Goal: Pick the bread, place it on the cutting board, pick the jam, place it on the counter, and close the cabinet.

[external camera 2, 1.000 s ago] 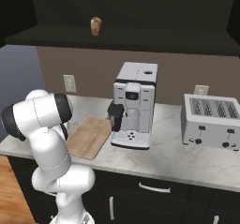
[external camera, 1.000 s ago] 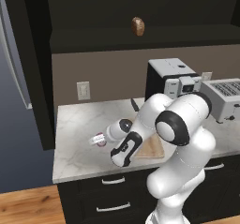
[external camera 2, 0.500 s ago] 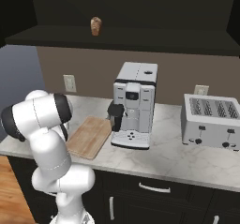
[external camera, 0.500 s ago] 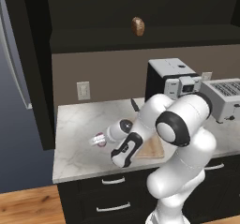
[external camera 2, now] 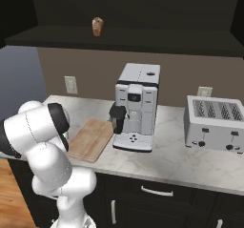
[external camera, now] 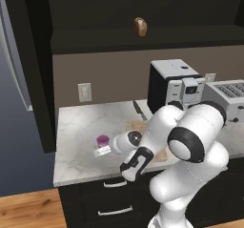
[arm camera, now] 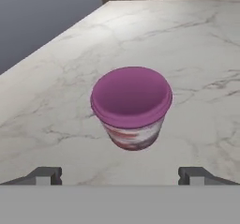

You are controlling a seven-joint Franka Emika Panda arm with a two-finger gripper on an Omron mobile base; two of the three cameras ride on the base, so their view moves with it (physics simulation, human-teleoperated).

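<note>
On the marble surface (external camera: pixel 81 141), toward its left end, I see the jam (external camera: pixel 102 140) standing upright, its purple lid on top and a paler pink body below. My pincer (arm camera: pixel 120 176) sits just in front of it with its jaws spread wide: in the hand view the two dark fingertips (arm camera: pixel 44 176) show far apart at the bottom, one on either side of the jar, and neither touches it. I am holding nothing. In the left base view the pincer (external camera: pixel 102 150) reaches low over the slab from the arm's wrist, right beside the jar.

The bread (external camera: pixel 140 26) is up on the shelf of the open cabinet (external camera: pixel 143 41), a small brown loaf well above the worktop; from the right base view I see the same loaf (external camera 2: pixel 97 26) on that dark shelf. The cutting board (external camera 2: pixel 90 139) lies flat on the slab just left of the coffee machine (external camera 2: pixel 136 108), with nothing on the part I can see. A toaster (external camera 2: pixel 214 124) stands further right, and a wall socket (external camera: pixel 84 92) sits on the brown back wall behind the jar.
</note>
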